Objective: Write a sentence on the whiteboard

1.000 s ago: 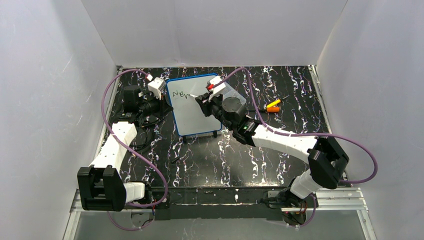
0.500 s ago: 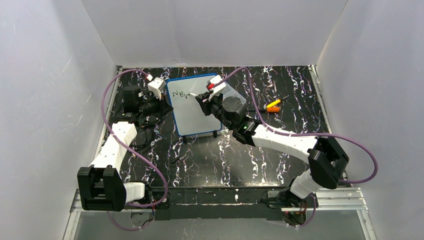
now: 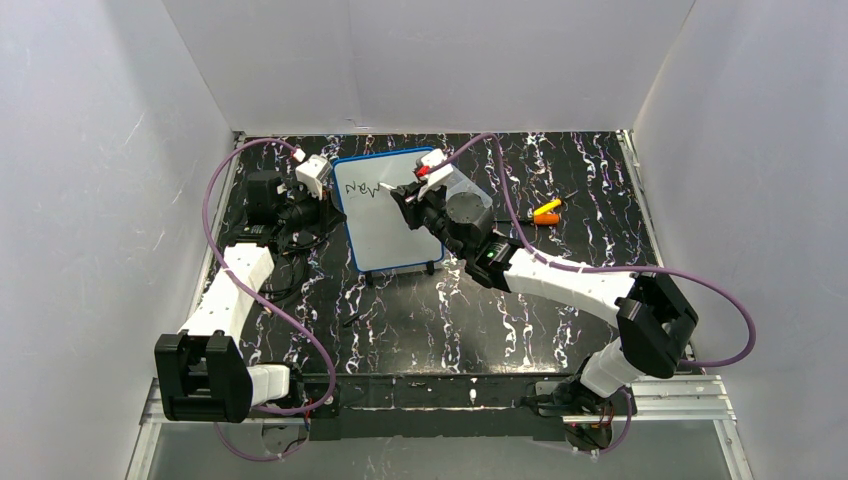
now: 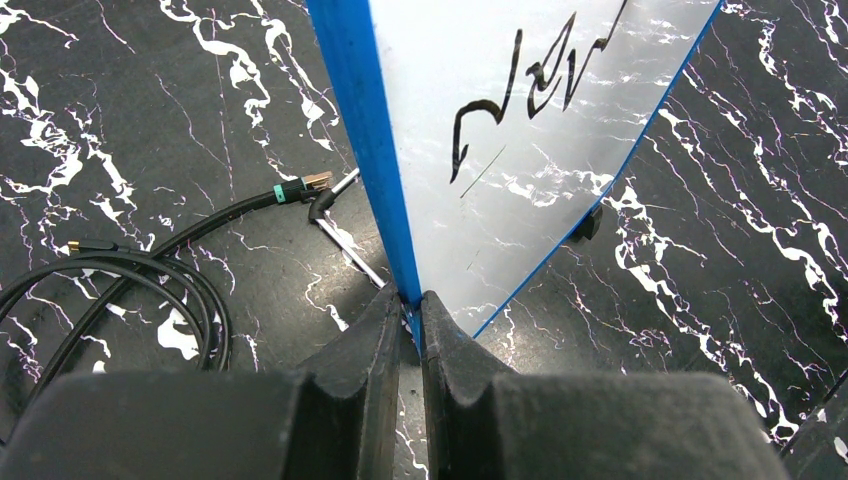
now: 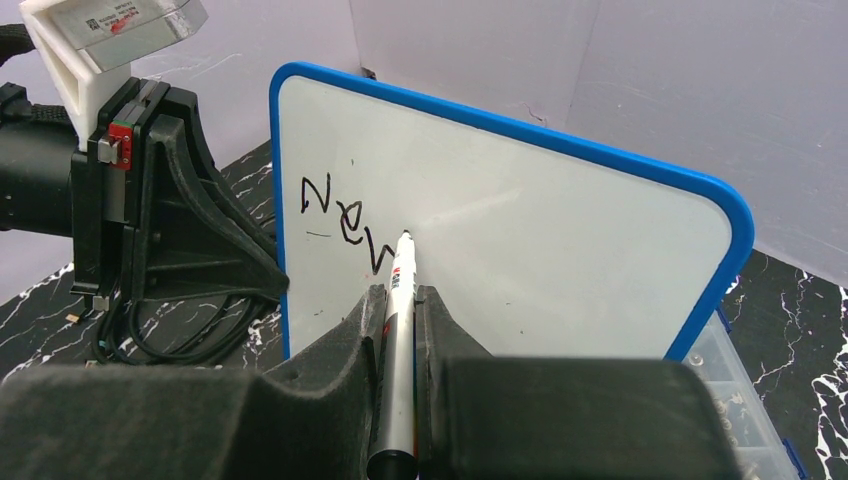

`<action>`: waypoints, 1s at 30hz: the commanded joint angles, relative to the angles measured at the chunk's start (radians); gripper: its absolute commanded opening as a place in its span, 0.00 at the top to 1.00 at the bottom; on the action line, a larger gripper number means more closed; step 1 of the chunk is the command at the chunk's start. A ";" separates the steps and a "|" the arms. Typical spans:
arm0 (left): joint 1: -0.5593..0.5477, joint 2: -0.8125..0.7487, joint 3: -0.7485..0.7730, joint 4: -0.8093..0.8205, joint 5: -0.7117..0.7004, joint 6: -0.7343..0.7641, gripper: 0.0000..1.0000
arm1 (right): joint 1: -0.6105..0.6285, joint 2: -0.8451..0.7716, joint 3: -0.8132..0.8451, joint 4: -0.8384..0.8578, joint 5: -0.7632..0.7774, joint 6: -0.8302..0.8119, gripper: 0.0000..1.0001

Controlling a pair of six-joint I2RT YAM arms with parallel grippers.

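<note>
The whiteboard [image 3: 390,225], white with a thin blue frame, stands tilted on edge at the back of the table. My left gripper [image 4: 411,305] is shut on its blue left edge [image 4: 372,150] and holds it up. The sentence [image 5: 345,222] is one black handwritten word, "New", near the board's top left; it also shows in the left wrist view as the same word [image 4: 520,95]. My right gripper [image 5: 398,295] is shut on a silver marker [image 5: 400,340]. The marker's tip rests against the board just right of the last letter. From above, the right gripper [image 3: 408,200] sits at the board's right side.
Orange and yellow screwdrivers [image 3: 546,211] lie to the right of the board. A clear plastic compartment box [image 5: 740,400] sits behind the board's upper right edge. Black cables [image 4: 130,280] coil on the marble table left of the board. White walls enclose three sides.
The right gripper moved the marker a little up and right on the board, and the last letter of "New" got its closing stroke. The left arm and board stayed still.
</note>
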 commanded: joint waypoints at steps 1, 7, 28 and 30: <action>0.002 -0.032 -0.010 -0.002 0.015 0.010 1.00 | -0.006 -0.034 0.044 0.055 0.040 -0.018 0.99; 0.002 -0.037 -0.009 -0.002 -0.001 0.001 1.00 | -0.006 -0.047 0.047 0.034 0.013 -0.017 0.99; 0.002 -0.039 -0.006 0.000 -0.017 -0.024 1.00 | -0.135 -0.227 -0.078 -0.077 -0.199 0.114 0.99; 0.002 -0.039 -0.005 -0.001 -0.018 -0.023 1.00 | -0.144 -0.225 -0.083 -0.061 -0.219 0.117 0.99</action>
